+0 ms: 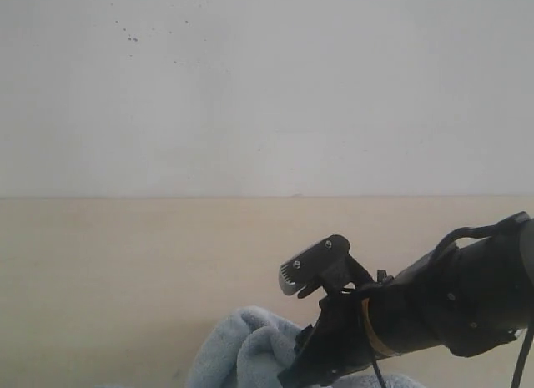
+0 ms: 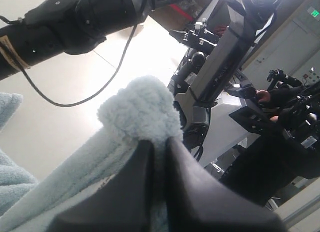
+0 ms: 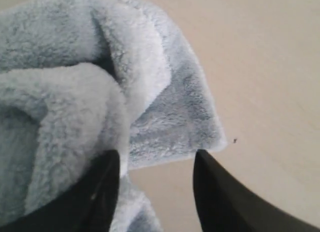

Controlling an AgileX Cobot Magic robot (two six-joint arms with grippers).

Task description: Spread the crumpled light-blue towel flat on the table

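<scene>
— Pale blue terry, all in a heap: the towel (image 1: 246, 355) sits bunched at six o'clock in the exterior view, at the near edge of the beige tabletop (image 1: 125, 271). Is any of it flat yet?

— Hardly any. Thick folds pile over one another. The only tidy part I can see is one hemmed corner lying on the wood in the right wrist view.

— What about the grippers?

— The left gripper (image 2: 156, 157) is clamped tight on a raised fold of the towel, and fluff bulges out past its tips. The right gripper (image 3: 156, 189) stands well apart with nothing in it. Its jaws sit either side of that corner, one of them close against a fat fold.

— And the right arm (image 1: 450, 304)?

— It reaches in from four o'clock, with its gripper over the heap.

— So how far along is it?

— Early, I'd judge. One hold is made and the second is not. A grip on that corner or a hem comes next, then the two holds must be drawn apart and the cloth laid down smooth. Bare tabletop runs to the left of the heap and behind it, so there's room.
</scene>
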